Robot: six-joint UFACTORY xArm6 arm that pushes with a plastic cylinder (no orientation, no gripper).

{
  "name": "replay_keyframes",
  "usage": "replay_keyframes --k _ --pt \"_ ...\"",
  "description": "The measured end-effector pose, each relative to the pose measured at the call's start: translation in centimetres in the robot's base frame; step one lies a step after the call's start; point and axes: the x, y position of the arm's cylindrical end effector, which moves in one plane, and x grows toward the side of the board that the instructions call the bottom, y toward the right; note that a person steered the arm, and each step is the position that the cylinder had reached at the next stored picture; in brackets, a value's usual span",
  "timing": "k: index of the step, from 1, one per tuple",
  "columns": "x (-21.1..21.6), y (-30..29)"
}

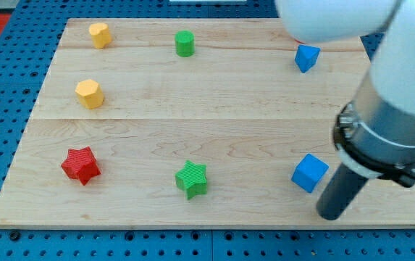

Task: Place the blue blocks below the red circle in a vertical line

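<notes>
A blue cube (309, 172) lies at the view's lower right on the wooden board (214, 109). A second, smaller blue block (306, 57) lies at the view's upper right, just below the white arm. My tip (330, 214) is the lower end of the dark rod, just below and to the right of the blue cube, close to it but apart. No red circle shows; the only red block is a red star (81, 165) at the lower left.
Two yellow blocks lie at the left, one (100, 35) near the top and one (89, 93) lower. A green cylinder (185, 43) is at top centre. A green star (192, 179) is at bottom centre. The arm's body (392, 138) covers the right edge.
</notes>
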Motion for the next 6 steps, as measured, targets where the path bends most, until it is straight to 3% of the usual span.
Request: replay_keyframes --k 2,6 --pt "-2.6 0.0" --pt "-14.2 -2.0"
